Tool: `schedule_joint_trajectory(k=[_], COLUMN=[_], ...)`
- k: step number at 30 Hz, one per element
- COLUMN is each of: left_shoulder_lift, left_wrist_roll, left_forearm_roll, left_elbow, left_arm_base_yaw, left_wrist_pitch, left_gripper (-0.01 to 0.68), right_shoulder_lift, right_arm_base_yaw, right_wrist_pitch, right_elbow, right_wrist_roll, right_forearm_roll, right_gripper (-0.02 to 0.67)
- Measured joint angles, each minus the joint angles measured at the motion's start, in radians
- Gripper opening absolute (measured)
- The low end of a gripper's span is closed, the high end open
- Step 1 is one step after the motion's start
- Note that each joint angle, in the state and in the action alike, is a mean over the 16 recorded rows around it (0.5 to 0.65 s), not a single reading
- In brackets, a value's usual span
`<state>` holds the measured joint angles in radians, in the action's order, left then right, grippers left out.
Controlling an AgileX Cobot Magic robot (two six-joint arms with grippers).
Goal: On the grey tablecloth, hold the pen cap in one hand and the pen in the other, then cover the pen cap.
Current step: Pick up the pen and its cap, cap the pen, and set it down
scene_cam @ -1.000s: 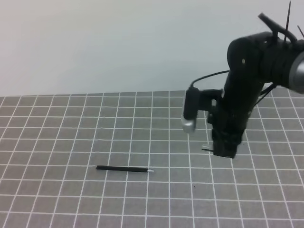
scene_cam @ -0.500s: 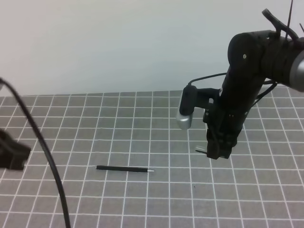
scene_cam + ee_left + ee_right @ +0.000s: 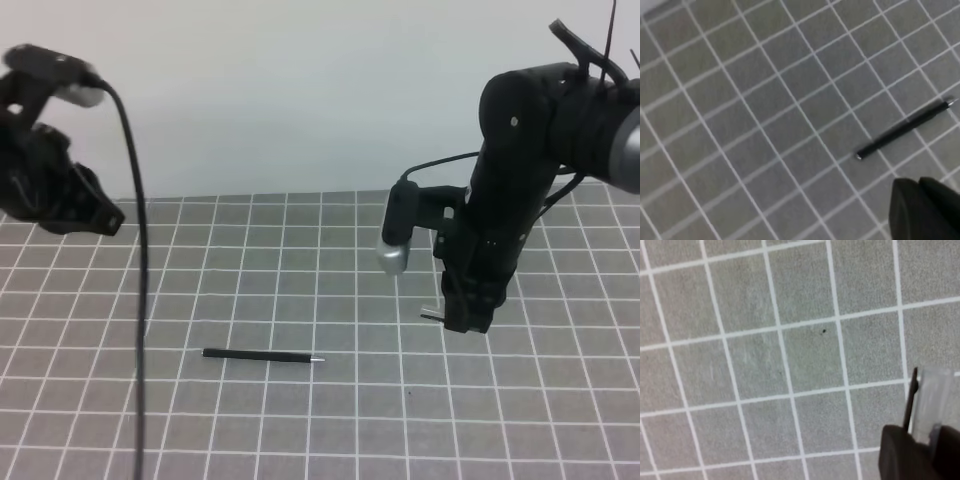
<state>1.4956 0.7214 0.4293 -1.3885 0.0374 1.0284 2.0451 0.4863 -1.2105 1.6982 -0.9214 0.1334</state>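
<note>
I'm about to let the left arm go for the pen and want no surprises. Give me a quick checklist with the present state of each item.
1. Pen lies flat on the tablecloth, nothing touching it: ok.
2. Pen in the left wrist view, tip toward upper right: ok.
3. Cap held in the right gripper: ok, its clear end sticks out past the fingers.
4. Right gripper clear of the pen, hanging off to the tip's right: ok.
5. Left gripper over the pen: not ok, it is high at the far left.
6. Left gripper open wide enough: cannot tell.
</note>
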Motion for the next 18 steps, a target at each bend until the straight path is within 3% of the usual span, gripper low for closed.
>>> schedule_joint_trajectory(k=[12, 18], left_shoulder_lift=[0.152, 0.232], left_wrist_roll=[0.383, 0.440], left_forearm_roll=[-0.164, -0.265], left_elbow=[-0.044, -0.044], left_arm_base_yaw=[0.171, 0.242], left_wrist_pitch=[-0.026, -0.055], left_gripper=[0.441, 0.512], right_shoulder_lift=[0.000, -0.001], right_arm_base_yaw=[0.000, 0.000], right_wrist_pitch=[0.000, 0.000], right_elbow=[0.000, 0.000], right_wrist_roll=[0.126, 0.204], right_forearm_roll=[-0.097, -0.163], right_gripper=[0.093, 0.093])
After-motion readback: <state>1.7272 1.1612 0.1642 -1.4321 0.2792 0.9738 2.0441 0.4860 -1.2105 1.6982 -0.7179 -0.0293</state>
